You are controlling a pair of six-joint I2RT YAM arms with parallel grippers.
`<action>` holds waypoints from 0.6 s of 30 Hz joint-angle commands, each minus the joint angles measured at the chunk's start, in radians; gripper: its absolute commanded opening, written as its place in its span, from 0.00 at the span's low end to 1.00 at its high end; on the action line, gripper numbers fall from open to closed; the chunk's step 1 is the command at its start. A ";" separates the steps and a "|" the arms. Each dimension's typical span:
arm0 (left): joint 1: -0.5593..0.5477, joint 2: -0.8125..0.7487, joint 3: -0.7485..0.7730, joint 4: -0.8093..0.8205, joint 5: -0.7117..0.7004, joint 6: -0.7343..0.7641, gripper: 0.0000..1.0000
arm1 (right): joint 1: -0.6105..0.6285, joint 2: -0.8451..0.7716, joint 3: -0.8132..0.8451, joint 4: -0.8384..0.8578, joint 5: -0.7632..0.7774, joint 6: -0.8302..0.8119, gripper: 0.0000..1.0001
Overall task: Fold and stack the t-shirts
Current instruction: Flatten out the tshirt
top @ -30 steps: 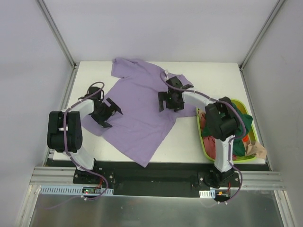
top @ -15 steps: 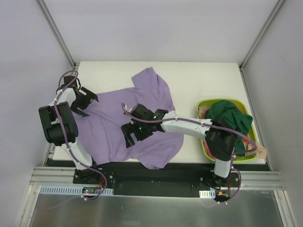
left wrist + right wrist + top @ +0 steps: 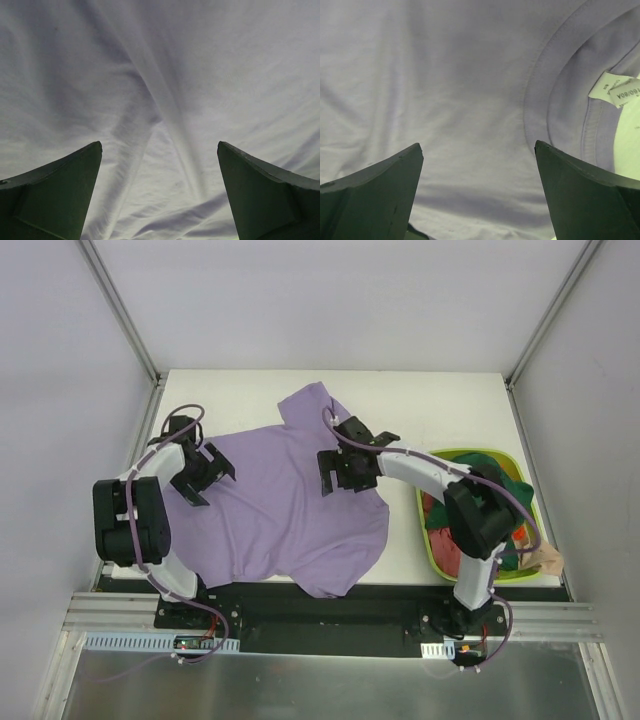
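Observation:
A lavender t-shirt (image 3: 280, 510) lies spread on the white table (image 3: 440, 405), one sleeve pointing to the back. My left gripper (image 3: 208, 472) is open over the shirt's left edge; its view shows wrinkled lavender cloth (image 3: 160, 100) between the spread fingers (image 3: 60, 185). My right gripper (image 3: 338, 472) is open over the shirt's upper right part; its view shows the cloth (image 3: 445, 90) with the collar and a white label (image 3: 615, 90). A dark green shirt (image 3: 485, 485) and red-pink cloth (image 3: 438, 545) lie in the basket at the right.
A lime-green plastic basket (image 3: 428, 540) stands at the table's right edge, heaped with clothes. A beige cloth (image 3: 545, 558) hangs over its near right corner. Grey walls and metal posts close in the table at the back and sides.
My right gripper has moved from the shirt's near middle back and right to the collar area. My left gripper has shifted right and nearer, onto the shirt's left edge. The shirt lies a little flatter.

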 commanded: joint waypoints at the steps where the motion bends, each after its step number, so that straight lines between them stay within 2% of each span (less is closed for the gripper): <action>1: 0.008 0.070 0.024 -0.004 -0.026 0.030 0.99 | -0.028 0.109 0.071 -0.050 0.018 -0.020 0.96; 10: 0.008 0.314 0.265 -0.002 0.032 0.042 0.99 | -0.134 0.211 0.106 -0.061 0.020 -0.006 0.96; 13: 0.002 0.405 0.384 -0.007 0.116 0.053 0.99 | -0.194 0.252 0.153 -0.068 -0.011 -0.004 0.96; 18: -0.025 0.560 0.625 -0.031 0.144 0.045 0.99 | -0.274 0.344 0.297 -0.143 -0.008 0.009 0.96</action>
